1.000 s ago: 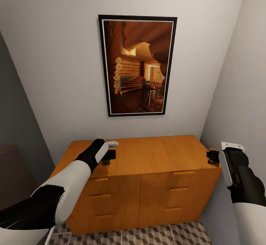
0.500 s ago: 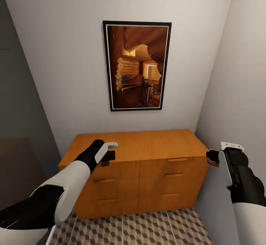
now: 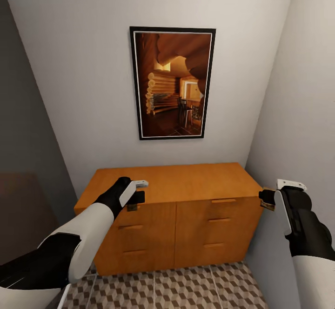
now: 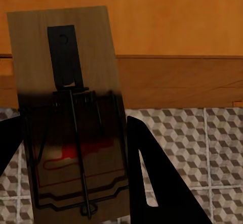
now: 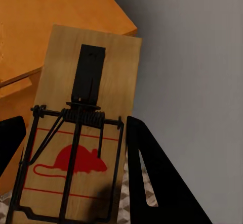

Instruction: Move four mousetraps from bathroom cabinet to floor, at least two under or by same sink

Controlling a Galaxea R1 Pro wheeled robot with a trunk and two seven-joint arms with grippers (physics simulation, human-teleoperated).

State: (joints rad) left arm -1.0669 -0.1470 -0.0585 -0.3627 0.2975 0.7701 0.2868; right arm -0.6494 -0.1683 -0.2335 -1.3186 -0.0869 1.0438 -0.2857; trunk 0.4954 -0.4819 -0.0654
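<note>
Wooden mousetraps are sitting one in each claw. The left gripper [image 3: 136, 202] is clamping a mousetrap [image 4: 71, 118] between its fingers, over the front edge of the cabinet [image 3: 195, 185]. The right gripper [image 3: 267, 198] is gripping a second mousetrap [image 5: 81, 133], closed on it, just beside the cabinet's right end, above the bathroom floor [image 3: 186, 290].

Two mousetraps are visible: one mousetrap [image 4: 71, 123] at the left, another mousetrap [image 5: 81, 143] at the right. There is one cabinet [image 3: 186, 216] with two columns of three drawer handles each, and one framed picture [image 3: 172, 83] on the far wall.
</note>
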